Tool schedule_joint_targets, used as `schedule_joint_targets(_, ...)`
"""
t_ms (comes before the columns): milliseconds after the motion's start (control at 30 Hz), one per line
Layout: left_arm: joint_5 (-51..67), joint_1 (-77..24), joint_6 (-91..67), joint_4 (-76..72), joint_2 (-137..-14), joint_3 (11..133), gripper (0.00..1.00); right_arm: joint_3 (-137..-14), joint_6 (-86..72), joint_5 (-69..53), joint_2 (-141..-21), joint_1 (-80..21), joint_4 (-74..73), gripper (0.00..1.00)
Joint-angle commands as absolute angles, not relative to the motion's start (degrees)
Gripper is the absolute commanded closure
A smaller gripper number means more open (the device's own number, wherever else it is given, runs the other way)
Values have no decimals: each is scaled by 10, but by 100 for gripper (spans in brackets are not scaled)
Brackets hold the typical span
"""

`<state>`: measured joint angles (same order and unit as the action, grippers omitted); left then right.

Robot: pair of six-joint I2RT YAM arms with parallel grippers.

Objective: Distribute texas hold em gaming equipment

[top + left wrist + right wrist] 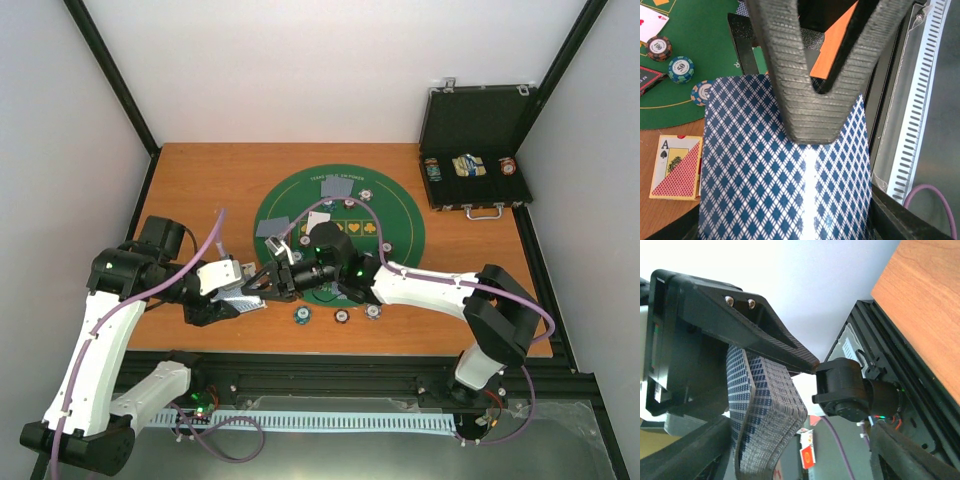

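The wooden table [200, 180] bears a round green mat [400, 200] and, far right, an open black case [478, 120].

"100" on brown chip [659, 47], 10 o'clock in left wrist view. "50" on teal chip [681, 68], at its 4 o'clock. "A" with spade on yellow-edged card [676, 167], 8 o'clock. Rim lettering on green mat [405, 215], 12 o'clock, illegible.

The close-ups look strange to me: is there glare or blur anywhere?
Left wrist: a white glare stripe runs down the cards, and the fingers loom large near the lens. Right wrist: the wall is washed out, the cards dim against it. Top: evenly lit, sharp.
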<state>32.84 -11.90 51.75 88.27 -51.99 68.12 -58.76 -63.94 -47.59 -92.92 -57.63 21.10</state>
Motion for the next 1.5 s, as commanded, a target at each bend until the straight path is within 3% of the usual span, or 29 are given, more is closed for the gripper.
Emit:
schedule_joint_targets(0,350,-119,514,875,-514,703,87,-592,-627,-480,-912,-579,201,22)
schedule_joint_targets(133,356,-119,513,874,-515,702,87,-625,-617,-491,-927,-599,196,19)
schedule_joint_targets(767,358,-119,513,872,-524,708,87,-652,-648,-525,-1008,-601,239,22)
schedule_joint_targets(1100,357,-119,513,874,-522,717,87,-590,-614,-521,-952,-552,189,47)
schedule_joint_targets(1333,361,-119,510,870,-526,717,87,-581,-604,-514,-925,-549,163,55)
schedule_joint_targets(1467,356,-118,512,872,-520,715,87,-581,-594,-504,-904,-543,136,70)
